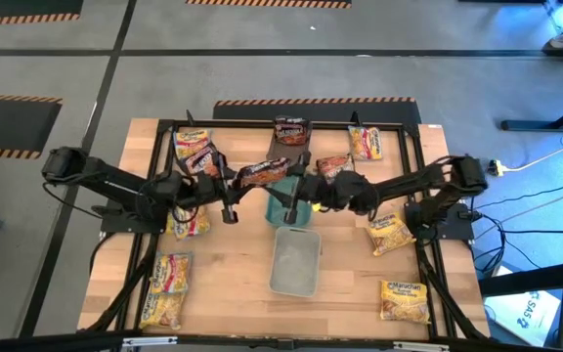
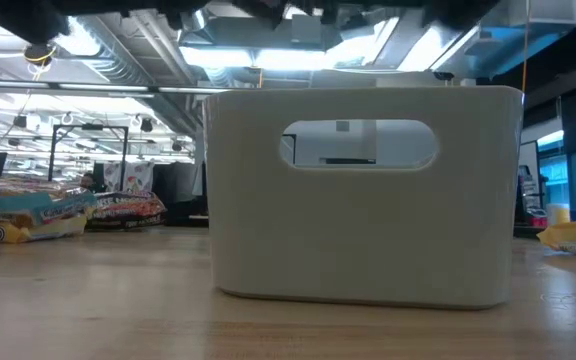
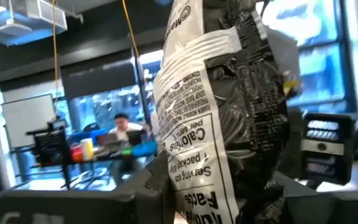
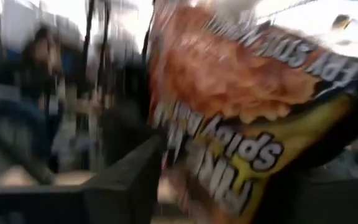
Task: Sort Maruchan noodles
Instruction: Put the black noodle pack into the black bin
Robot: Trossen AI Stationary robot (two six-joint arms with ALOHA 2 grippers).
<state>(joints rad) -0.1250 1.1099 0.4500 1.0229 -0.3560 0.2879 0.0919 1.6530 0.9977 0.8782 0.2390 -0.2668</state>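
Two end effectors meet above the pale tray [image 1: 295, 262]: the left end effector [image 1: 231, 182] grips a dark noodle packet [image 1: 262, 173]; the right end effector [image 1: 313, 188] is open.

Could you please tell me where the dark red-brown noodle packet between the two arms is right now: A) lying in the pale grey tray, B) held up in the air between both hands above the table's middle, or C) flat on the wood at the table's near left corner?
B: in the high view the dark red-brown crinkly noodle packet hangs between the left hand and the right hand, beyond the pale grey rectangular plastic tray.
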